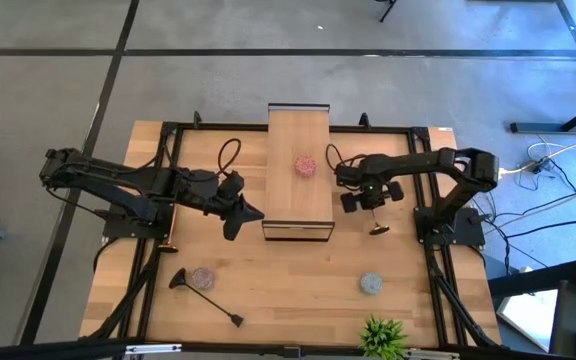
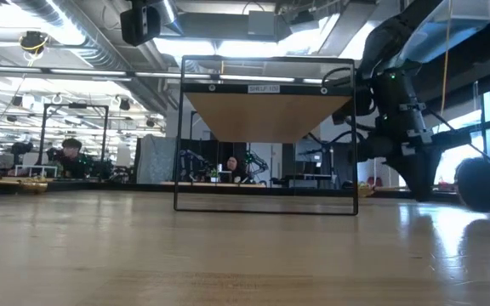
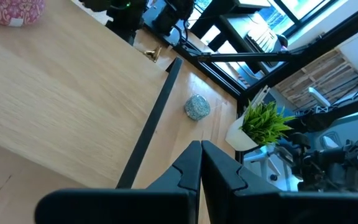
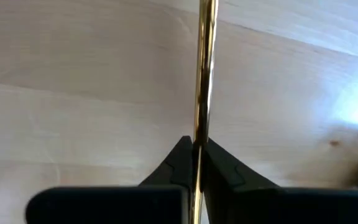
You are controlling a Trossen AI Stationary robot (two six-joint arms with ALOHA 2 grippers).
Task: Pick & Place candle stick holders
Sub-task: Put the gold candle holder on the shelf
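right claw (image 4: 196, 152) pinches a gold candlestick (image 4: 205, 68) by its thin stem, at 3 o'clock of the wooden shelf (image 1: 299, 200).

left claw (image 1: 251, 213) sits pressed together, holding nothing, at 9 o'clock of the shelf. a black candlestick (image 1: 206, 299) lies flat near the table's (image 1: 288, 290) 7 o'clock corner, beside a pale pink ball (image 1: 202, 277). a grey ball (image 1: 371, 284) and a green plant (image 1: 383, 335) sit around 5 o'clock. a pink ball (image 1: 305, 164) rests on the shelf top.

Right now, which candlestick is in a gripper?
The gold candlestick, its stem pinched in the shut right gripper, right of the shelf. The black candlestick lies loose on its side, untouched.
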